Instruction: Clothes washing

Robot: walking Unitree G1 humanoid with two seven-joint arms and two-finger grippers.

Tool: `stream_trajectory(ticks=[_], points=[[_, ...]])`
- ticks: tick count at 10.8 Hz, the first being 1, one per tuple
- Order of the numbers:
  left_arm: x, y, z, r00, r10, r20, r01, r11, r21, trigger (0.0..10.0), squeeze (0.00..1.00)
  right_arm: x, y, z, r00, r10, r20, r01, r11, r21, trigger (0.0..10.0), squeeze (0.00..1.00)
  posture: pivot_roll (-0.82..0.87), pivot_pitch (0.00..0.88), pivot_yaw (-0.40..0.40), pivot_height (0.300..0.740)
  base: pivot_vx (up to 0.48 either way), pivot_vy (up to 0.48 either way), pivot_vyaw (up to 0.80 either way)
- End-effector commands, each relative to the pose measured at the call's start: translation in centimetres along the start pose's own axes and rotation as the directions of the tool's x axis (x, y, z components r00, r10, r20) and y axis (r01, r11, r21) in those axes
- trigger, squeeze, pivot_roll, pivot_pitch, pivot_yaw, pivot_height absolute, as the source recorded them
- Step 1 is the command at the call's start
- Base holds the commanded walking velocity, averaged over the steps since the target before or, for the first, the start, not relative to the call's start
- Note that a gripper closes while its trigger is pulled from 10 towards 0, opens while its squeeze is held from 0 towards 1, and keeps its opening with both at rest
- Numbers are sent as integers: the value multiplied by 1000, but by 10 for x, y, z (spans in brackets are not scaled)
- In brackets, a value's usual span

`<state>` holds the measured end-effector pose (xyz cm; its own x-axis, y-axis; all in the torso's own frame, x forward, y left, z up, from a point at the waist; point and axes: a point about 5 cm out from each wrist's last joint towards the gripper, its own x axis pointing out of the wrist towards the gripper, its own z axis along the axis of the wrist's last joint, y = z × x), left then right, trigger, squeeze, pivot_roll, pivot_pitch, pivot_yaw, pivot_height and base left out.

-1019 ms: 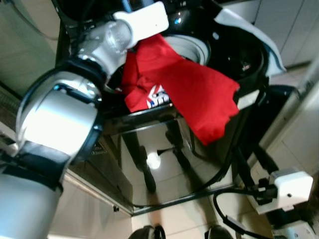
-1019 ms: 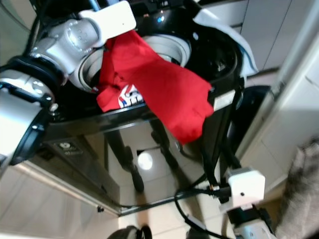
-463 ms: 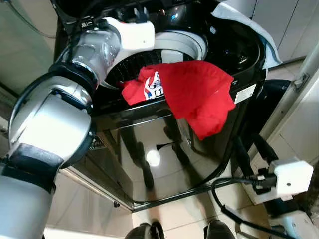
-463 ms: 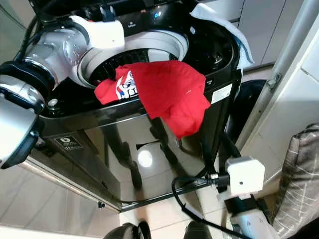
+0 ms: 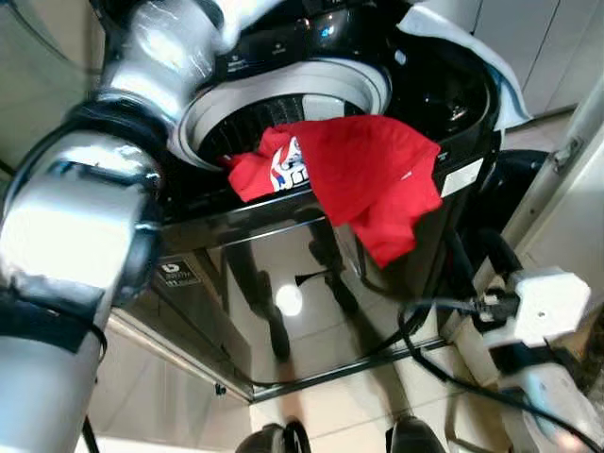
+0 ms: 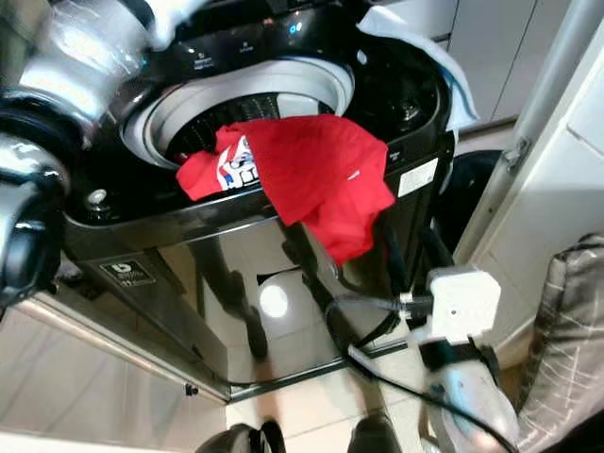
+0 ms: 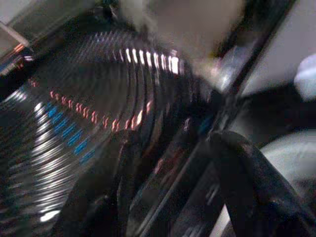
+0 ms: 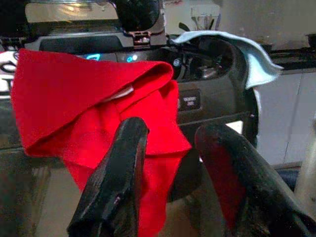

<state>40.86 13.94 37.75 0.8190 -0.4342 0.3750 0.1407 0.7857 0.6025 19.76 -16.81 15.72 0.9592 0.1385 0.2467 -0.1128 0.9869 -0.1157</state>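
Where tiles [image 5: 326, 401] gleam, washer [image 5: 283, 236], red shirt [image 5: 368, 175]

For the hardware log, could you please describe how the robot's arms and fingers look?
The left arm is glossy silver with black joint rings. The right arm is silver with a white box and black cables. The right wrist view shows two long black fingers, one tinted red.

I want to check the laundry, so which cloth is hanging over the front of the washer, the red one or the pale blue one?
The red garment: it spills from the drum over the washing machine front edge. The pale blue cloth lies on the back right corner.
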Motion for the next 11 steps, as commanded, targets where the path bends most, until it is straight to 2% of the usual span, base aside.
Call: stream_trajectory(ticks=[1,2,3,4,5,6,7,8,9,10,11], points=[[-15,10,0,998,-20,58,29,987,-160,10000,0,4,5,-6,1000,14,-13,-13,1000,21,10000,0,-215,62,156,740,0,0,0],[-46,-1,3,990,-82,110,118,919,-376,10000,0,14,9,-15,999,30,-28,-28,998,58,10000,0,-152,67,134,740,0,0,0],[-80,-24,4,975,-189,120,223,852,-474,10000,0,25,16,-25,998,56,-43,-51,994,98,10000,0,-91,90,113,740,0,0,0],[-98,-38,1,963,-247,105,265,816,-514,10000,0,32,19,-30,997,62,-51,-56,991,118,10000,0,-43,117,102,740,0,0,0],[-138,-64,-18,952,-306,9,272,830,-487,10000,0,42,25,-35,994,97,-52,-89,987,130,10000,0,16,129,84,740,0,0,0],[-172,-87,-29,970,-218,-107,160,905,-395,10000,0,49,28,-34,993,115,-30,-110,985,136,10000,0,39,126,62,740,0,0,0],[-185,-103,-15,974,-203,-97,157,922,-354,10000,0,54,26,-33,994,109,-18,-106,986,130,10000,0,49,118,45,740,0,0,0],[-191,-122,2,975,-216,-43,197,944,-263,10000,0,62,23,-34,994,104,-12,-102,988,113,10000,0,57,110,20,740,0,0,0],[-195,-124,-1,976,-206,-64,180,941,-286,10000,0,68,22,-38,995,103,-15,-102,991,87,10000,0,64,103,7,740,0,0,0],[-199,-128,-15,973,-185,-135,115,904,-411,10000,0,73,22,-42,996,92,-20,-90,993,79,10000,0,67,94,5,740,0,0,0],[-205,-134,-33,960,-141,-243,-17,835,-550,10000,0,78,20,-45,998,66,-25,-64,996,63,10000,0,65,89,3,740,0,0,0]])
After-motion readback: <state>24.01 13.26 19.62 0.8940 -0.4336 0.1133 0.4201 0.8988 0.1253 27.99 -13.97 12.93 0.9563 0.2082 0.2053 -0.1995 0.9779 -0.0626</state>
